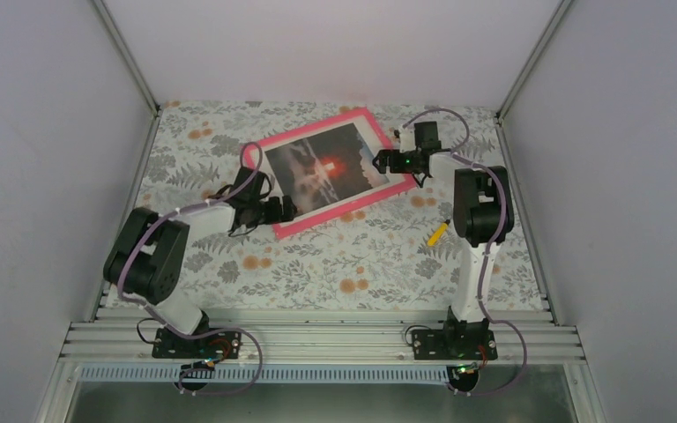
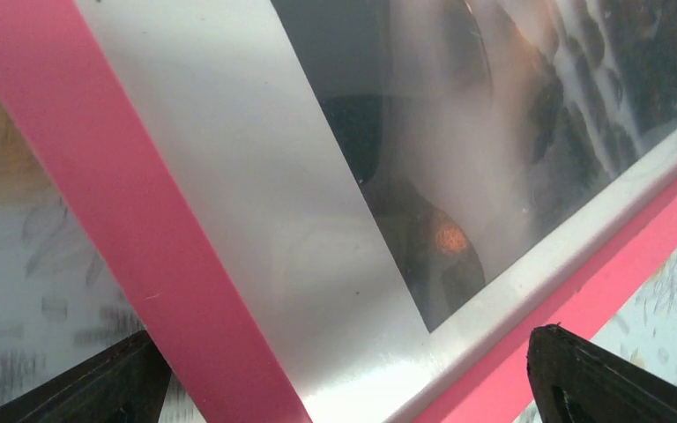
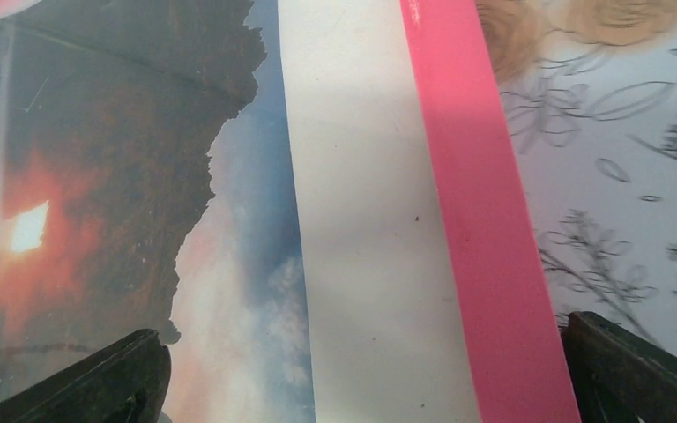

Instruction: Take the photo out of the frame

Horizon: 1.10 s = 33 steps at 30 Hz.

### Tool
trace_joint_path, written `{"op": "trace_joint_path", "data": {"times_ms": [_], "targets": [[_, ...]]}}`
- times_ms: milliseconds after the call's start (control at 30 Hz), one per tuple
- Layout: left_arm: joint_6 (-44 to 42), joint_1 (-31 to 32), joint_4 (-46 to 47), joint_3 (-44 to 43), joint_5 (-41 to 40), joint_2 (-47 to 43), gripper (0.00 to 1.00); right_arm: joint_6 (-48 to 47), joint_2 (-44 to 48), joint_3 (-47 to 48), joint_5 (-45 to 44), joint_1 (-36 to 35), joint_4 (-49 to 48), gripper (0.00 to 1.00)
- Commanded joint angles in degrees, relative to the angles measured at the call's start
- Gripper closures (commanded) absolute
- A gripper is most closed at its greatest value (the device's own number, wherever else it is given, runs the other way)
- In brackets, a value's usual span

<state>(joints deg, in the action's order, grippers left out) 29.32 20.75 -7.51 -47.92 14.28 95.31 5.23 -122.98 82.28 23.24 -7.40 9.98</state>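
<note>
Directly beneath left claw [image 2: 353, 388], right claw [image 3: 361, 379]: frame [image 2: 132, 211].

We are viewing a table covered by a floral tablecloth [image 1: 317, 264]. The pink frame [image 1: 344, 210] is lying flat on it in the upper centre, skewed, with the photo [image 1: 317, 167] facing up. A small yellow object [image 1: 438, 233] is lying at centre right, apart from the frame.

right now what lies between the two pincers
The photo in its pink frame lies between the left pincer and right pincer; the top view shows it.
</note>
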Motion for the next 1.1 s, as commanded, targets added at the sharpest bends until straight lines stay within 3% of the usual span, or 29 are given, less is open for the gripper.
{"op": "trace_joint_path", "data": {"times_ms": [0,567,867,1067], "targets": [[1.2,5.7,4.9,4.6,6.1,-5.9,0.00,-0.6,-0.2,1.2,12.4,-7.6,6.4,0.00],[10.6,25.4,4.2,13.3,-1.7,-14.4,0.00,-4.9,-1.8,5.8,13.0,-12.7,10.2,0.00],[10.2,25.9,-5.4,14.8,-7.5,-20.6,0.00,3.1,7.0,2.0,2.4,-11.4,5.7,0.00],[9.0,25.9,-14.6,13.9,-11.2,-27.7,0.00,7.9,14.8,-6.6,-3.3,-10.2,4.2,0.00]]}}
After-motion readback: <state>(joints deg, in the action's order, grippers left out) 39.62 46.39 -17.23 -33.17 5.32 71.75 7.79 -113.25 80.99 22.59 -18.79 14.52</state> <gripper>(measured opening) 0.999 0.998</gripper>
